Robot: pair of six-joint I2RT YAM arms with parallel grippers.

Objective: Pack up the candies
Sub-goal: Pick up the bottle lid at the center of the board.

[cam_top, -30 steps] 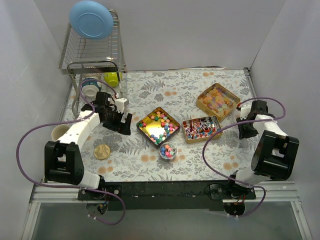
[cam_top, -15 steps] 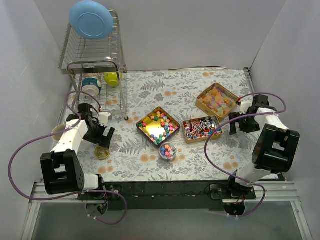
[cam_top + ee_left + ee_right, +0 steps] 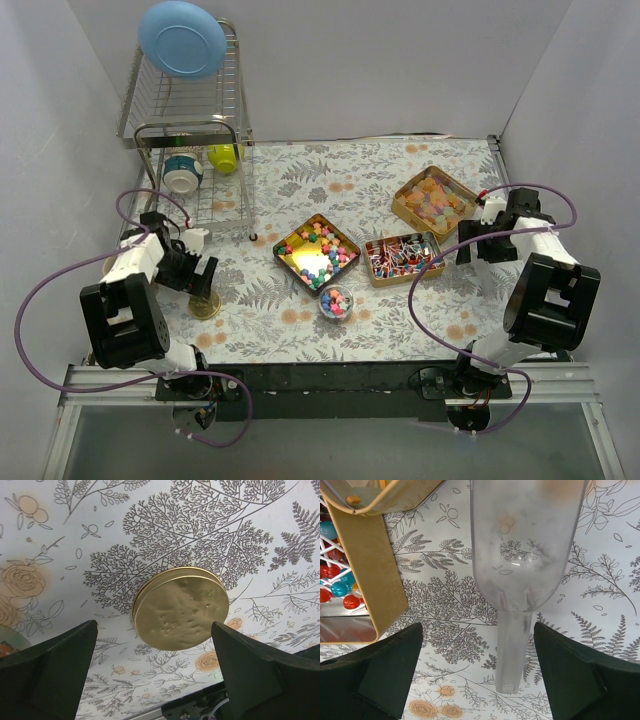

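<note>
Three gold tins hold the candies: multicoloured lumps (image 3: 316, 252), red, blue and white lollipops and orange-yellow gummies (image 3: 435, 200). A small round jar (image 3: 336, 302) in front of them holds several mixed candies. My left gripper (image 3: 196, 275) is open above the round gold lid (image 3: 180, 607), which lies flat on the floral cloth between its fingers (image 3: 50, 675). My right gripper (image 3: 477, 630) is open too, with a clear plastic scoop (image 3: 525, 555) lying on the cloth between its jaws, handle toward me. The lollipop tin (image 3: 367, 580) is just left of the scoop.
A wire dish rack (image 3: 190, 110) stands at the back left with a blue plate (image 3: 183, 38) on top and cups (image 3: 183, 175) below. A cream cup (image 3: 115, 265) sits by the left wall. White walls close in both sides.
My left arm has swung left and nearer, from beside the rack to over the gold lid. My right gripper has opened and shifted a little left, with the scoop now lying loose.
</note>
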